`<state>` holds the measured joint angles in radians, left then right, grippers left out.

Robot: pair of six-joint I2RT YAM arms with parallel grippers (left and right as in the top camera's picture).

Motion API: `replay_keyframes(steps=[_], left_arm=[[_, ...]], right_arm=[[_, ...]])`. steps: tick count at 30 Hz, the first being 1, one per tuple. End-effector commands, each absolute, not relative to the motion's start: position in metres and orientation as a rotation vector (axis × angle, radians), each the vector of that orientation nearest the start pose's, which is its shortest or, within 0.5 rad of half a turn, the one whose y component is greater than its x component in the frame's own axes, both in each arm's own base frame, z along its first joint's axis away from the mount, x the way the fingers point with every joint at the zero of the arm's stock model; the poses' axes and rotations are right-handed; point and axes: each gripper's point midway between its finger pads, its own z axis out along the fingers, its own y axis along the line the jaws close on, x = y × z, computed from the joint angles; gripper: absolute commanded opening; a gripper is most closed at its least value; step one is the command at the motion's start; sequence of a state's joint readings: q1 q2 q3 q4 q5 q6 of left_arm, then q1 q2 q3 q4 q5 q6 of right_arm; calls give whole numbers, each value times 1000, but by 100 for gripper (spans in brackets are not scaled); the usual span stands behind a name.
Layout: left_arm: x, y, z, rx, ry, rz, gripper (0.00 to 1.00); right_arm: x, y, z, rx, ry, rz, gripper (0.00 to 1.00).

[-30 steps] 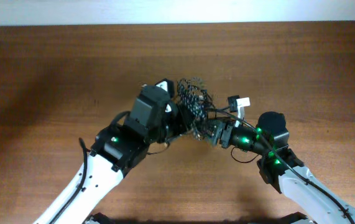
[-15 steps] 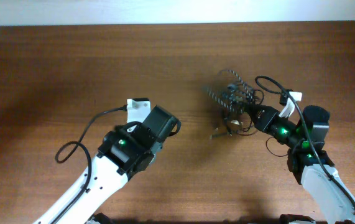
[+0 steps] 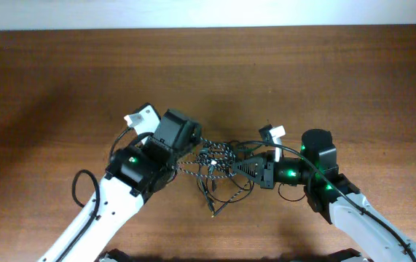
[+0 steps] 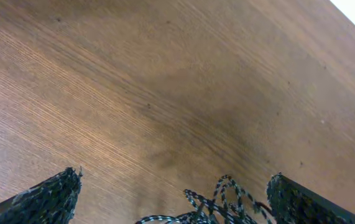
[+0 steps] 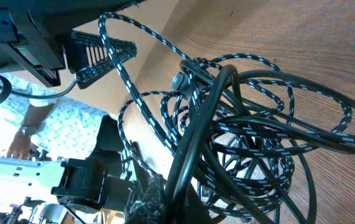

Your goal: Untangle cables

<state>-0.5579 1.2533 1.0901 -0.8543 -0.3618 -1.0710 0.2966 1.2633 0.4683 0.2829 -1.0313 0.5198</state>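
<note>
Presently, with the cables [image 3: 222,172] held up above the table [image 3: 62,87] pinched, seemingly by the black cord [image 5: 198,124], in the closed right gripper [image 3: 240,167], a speckled loop [image 3: 209,153] is best taken by the wide-spread, empty left gripper [image 4: 177,198] and eased away.

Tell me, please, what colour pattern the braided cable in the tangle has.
The braided cable is black with white speckles, clearest in the right wrist view.

The cables [image 3: 215,164] hang above the surface [image 3: 302,80] (near its middle), left pincer [image 3: 193,145] at their left edge, right pincer [image 3: 239,167] at their right.
</note>
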Motion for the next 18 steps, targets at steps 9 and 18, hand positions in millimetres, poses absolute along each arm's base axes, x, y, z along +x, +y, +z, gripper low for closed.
replay_keyframes(steps=[9,18], left_arm=[[321,-145,167,-301,2654,-923,99],[302,-184,153,-64,2694,-826,84]], right_arm=[[236,231,160,-509,2088,1571,4],[237,230,156,-483,2115,1558,4]])
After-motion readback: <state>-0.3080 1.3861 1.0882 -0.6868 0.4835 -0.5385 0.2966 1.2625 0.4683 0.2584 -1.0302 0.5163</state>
